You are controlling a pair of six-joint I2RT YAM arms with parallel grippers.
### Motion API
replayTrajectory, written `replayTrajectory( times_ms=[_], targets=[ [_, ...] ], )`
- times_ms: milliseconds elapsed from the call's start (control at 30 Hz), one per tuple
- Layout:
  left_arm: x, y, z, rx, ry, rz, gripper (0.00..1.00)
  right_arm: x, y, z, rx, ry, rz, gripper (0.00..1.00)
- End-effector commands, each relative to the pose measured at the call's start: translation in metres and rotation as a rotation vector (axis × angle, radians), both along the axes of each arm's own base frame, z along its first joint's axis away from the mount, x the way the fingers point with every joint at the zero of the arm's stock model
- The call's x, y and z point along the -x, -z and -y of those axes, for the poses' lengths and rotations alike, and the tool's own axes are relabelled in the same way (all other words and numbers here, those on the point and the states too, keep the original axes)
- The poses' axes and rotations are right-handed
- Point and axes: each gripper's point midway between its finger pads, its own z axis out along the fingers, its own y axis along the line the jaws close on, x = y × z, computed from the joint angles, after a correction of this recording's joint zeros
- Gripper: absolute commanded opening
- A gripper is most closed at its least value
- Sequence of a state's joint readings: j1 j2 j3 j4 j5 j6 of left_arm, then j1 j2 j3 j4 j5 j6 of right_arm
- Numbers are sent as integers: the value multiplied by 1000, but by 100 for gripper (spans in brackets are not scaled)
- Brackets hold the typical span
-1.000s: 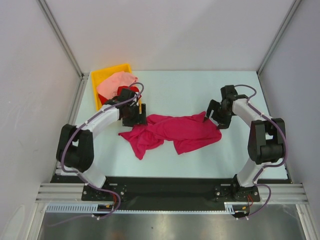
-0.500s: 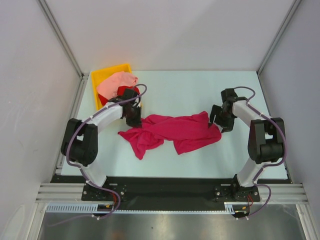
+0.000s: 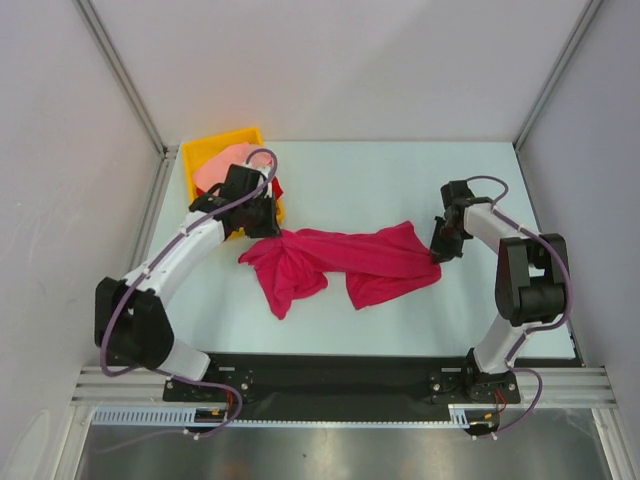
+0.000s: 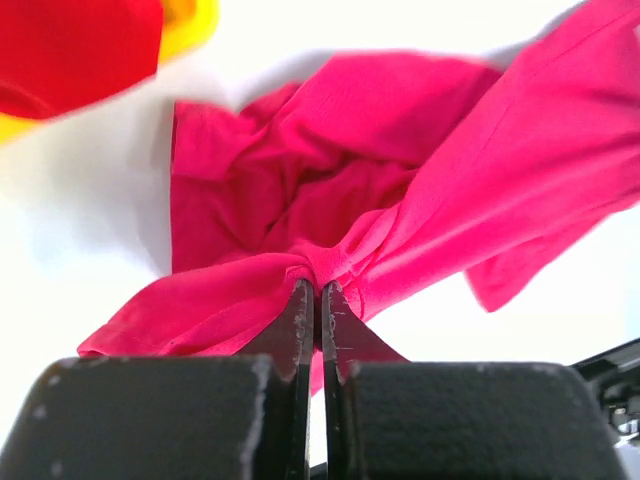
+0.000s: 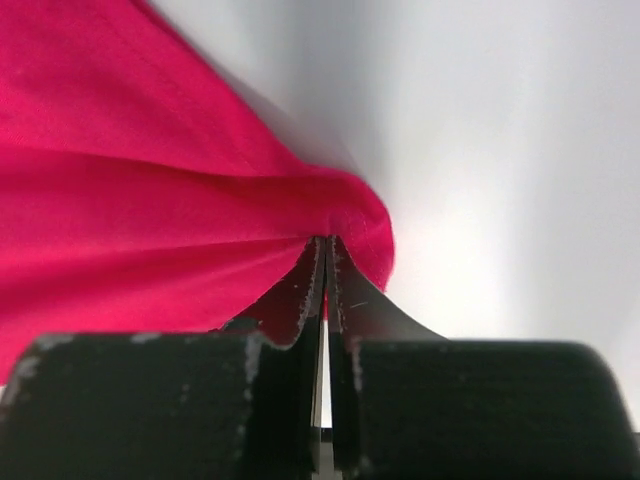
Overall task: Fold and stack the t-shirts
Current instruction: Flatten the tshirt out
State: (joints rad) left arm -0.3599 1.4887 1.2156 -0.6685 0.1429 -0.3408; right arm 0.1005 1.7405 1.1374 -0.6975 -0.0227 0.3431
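Now the left gripper [image 4: 320,292] has swung out toward ten o'clock by the yellow bin [image 3: 200,156], pinching the magenta t-shirt [image 3: 345,262]. The right gripper [image 5: 325,246] clamps its other end. It lies mid-table, stretched nine-to-three.

Top view: we look down from above and behind, wide and far. Our two wrist views sit low and very close. All three share the magenta-crimson t-shirt [image 3: 370,260].
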Motion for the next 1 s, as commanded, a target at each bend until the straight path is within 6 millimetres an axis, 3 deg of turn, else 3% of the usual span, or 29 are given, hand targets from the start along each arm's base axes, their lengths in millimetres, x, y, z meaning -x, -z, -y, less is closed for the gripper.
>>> replayTrajectory(
  times_ms=[0,67,267,400,500,533,600,633,667,733,800,833,867,900,933,967],
  targets=[
    [-6,-59,5,72,-16,147,0,-24,-31,12,59,44,128,0],
    [-2,-69,6,84,-14,161,0,-31,-47,16,81,73,171,0],
    [6,-78,-7,35,-33,182,0,-40,-119,33,130,136,394,0],
    [-6,-102,-8,19,-29,242,0,-57,-172,30,90,163,567,0],
    [-37,-140,0,35,-40,321,1,-82,-214,29,73,176,670,0],
    [-55,-162,8,51,-40,361,0,-94,-249,28,62,181,744,0],
    [-70,-189,14,66,-38,407,0,-104,-265,30,73,186,748,0],
    [-77,-213,17,91,-45,452,0,-107,-283,30,71,185,775,0],
    [-81,-216,21,117,-56,454,0,-107,-307,30,70,180,805,0],
    [-77,-222,29,132,-40,466,1,-100,-331,27,68,169,836,0],
    [-70,-224,17,33,-69,504,0,-75,-338,20,62,144,835,0],
    [-59,-209,23,-9,-41,477,0,-65,-334,17,57,136,826,0],
    [-46,-213,19,-27,-31,496,0,-53,-296,12,51,133,738,0],
    [-38,-204,18,-44,-22,484,1,-28,-300,2,11,109,759,0],
    [-26,-169,17,-80,-5,423,2,-15,-280,-3,-7,103,712,0],
    [-16,-155,14,-75,-16,396,2,3,-262,-9,-40,99,667,0]
  ],
)
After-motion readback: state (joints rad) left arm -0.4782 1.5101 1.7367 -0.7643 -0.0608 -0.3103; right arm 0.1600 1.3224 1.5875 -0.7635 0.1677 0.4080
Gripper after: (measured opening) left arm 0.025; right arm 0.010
